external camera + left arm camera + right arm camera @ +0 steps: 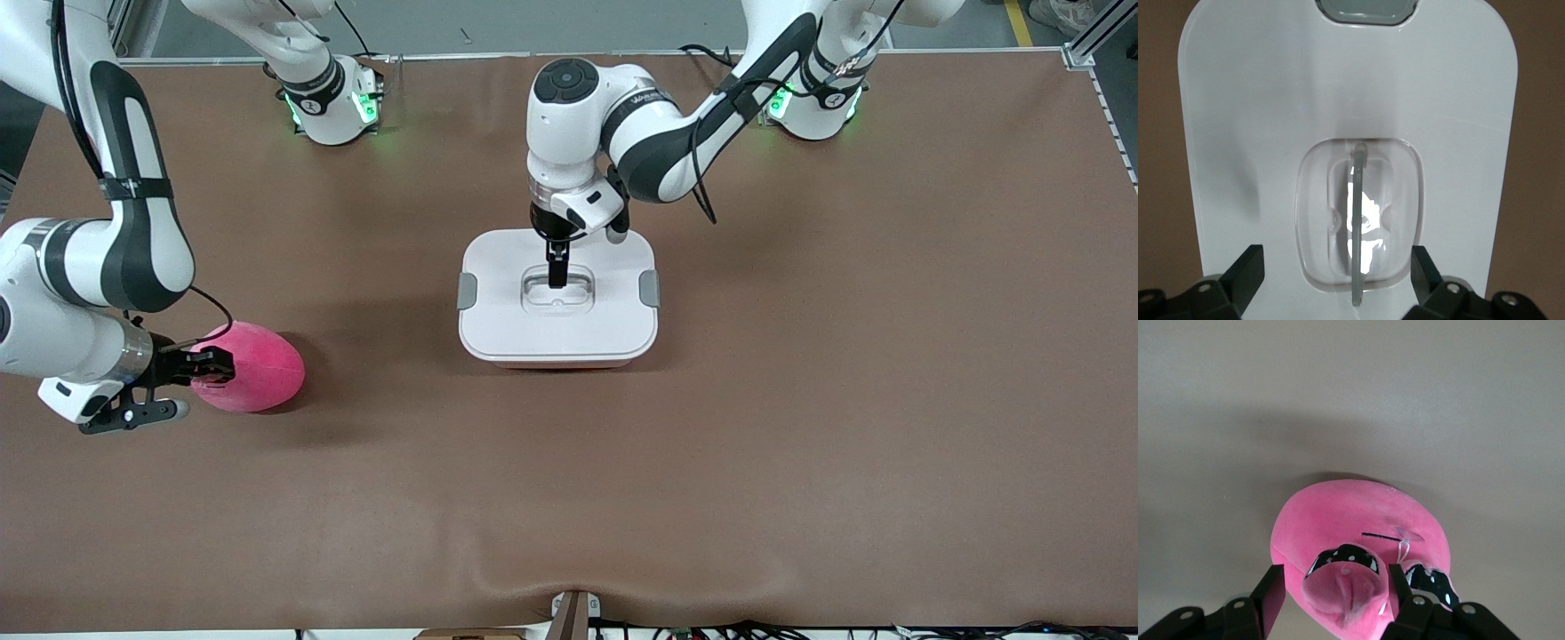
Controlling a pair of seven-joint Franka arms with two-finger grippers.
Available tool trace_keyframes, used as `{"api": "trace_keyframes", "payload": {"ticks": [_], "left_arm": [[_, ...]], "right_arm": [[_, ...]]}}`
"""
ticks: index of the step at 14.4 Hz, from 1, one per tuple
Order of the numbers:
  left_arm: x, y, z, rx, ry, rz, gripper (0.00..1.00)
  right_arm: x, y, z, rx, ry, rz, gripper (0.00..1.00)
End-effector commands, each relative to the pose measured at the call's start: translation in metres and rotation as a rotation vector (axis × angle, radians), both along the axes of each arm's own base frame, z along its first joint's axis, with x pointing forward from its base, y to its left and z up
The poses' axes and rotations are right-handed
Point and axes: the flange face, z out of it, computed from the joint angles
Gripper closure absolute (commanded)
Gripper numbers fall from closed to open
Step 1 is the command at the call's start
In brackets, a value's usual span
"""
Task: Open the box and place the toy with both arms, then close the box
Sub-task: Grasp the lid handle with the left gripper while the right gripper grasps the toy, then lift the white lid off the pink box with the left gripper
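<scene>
Box (558, 329), pale pink rounded plastic tub, white-lidded, is shut; the round bright pink plush toy (253, 366) is beside it, toward the right arm's end.
Left gripper (557, 277), fingers apart astride the lid's clear recessed handle (1359, 227), could slip off; right gripper (212, 366), parted around the toy's snout, could lose the soft plush.

Left gripper (1337, 270) hangs open right over the box's white lid (1271, 113), fingers straddling the clear recessed handle (1358, 227).

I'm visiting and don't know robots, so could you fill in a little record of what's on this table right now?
box: pale pink tub, white lid on, mid-table
lid handle: clear, upright in its recess
left gripper: open, fingers astride the handle
toy: pink plush on the table, toward the right arm's end
right gripper: open, fingers either side of the toy's snout
stage: box not yet opened
</scene>
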Motion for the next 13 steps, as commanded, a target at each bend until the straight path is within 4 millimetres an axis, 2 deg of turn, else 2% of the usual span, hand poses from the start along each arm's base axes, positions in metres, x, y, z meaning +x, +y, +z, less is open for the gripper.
{"api": "trace_keyframes", "payload": {"ticks": [1, 6, 7, 10, 11, 12, 13], "left_arm": [[0.002, -0.006, -0.005, -0.001, -0.021, 0.044, 0.07], [0.0, -0.01, -0.02, 0.018, -0.022, 0.024, 0.21], [0.001, -0.009, -0.022, 0.02, -0.019, 0.026, 0.26], [0.004, -0.007, -0.025, 0.023, -0.016, 0.031, 0.37], [0.004, -0.007, -0.025, 0.023, -0.016, 0.031, 0.45], [0.004, -0.007, -0.024, 0.022, -0.017, 0.032, 0.55], [0.006, -0.005, -0.024, 0.023, -0.016, 0.035, 0.64]], "right_arm": [[-0.002, -0.004, 0.003, 0.02, 0.016, 0.002, 0.33], [-0.003, -0.009, 0.0, 0.017, 0.025, -0.002, 0.35], [-0.003, -0.009, 0.0, 0.017, 0.025, -0.002, 0.42], [-0.003, -0.007, 0.0, 0.017, 0.027, 0.0, 0.69], [-0.003, -0.005, 0.001, 0.017, 0.028, 0.003, 0.79], [-0.004, -0.005, 0.003, 0.02, 0.039, 0.001, 1.0], [-0.005, -0.005, 0.006, 0.021, 0.048, 0.001, 1.0]]}}
